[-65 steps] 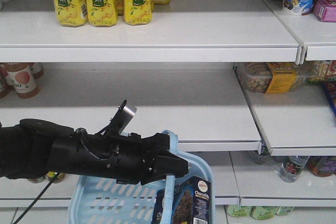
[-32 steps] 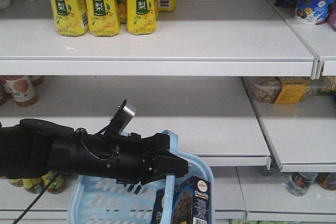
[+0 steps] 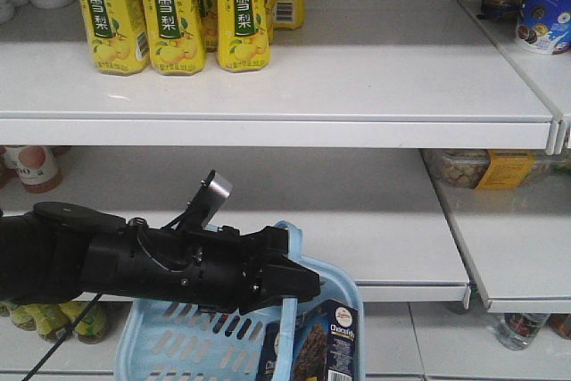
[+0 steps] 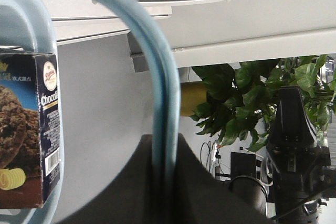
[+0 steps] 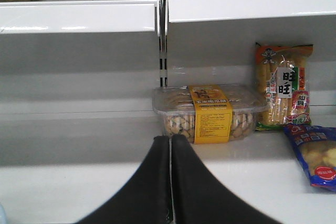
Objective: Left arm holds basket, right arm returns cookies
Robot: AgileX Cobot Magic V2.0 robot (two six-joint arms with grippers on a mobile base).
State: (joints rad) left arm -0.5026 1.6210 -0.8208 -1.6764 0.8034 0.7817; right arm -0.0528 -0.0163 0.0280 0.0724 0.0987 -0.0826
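Note:
My left gripper [image 3: 303, 285] is shut on the thin handle [image 3: 287, 327] of the light blue basket [image 3: 161, 332], held low in front of the shelves. In the left wrist view the handle [image 4: 157, 77] runs up between the gripper [image 4: 164, 140] jaws. The navy cookies box [image 3: 326, 341] stands upright inside the basket at its right end, and it shows at the left in the left wrist view [image 4: 26, 129]. My right gripper [image 5: 170, 139] is shut and empty, facing a white shelf. The right arm is out of the front view.
Yellow drink bottles [image 3: 169, 6] stand on the upper shelf [image 3: 294, 118]. A clear snack tub with a yellow label [image 5: 210, 111] sits ahead of the right gripper, with snack bags [image 5: 283, 85] and a blue bag [image 5: 315, 153] to its right. The middle shelf [image 3: 357, 220] lies behind the basket.
In the front view the shelves and bottles have slid down and slightly right. The left arm, basket and cookies box keep the same place in the frame.

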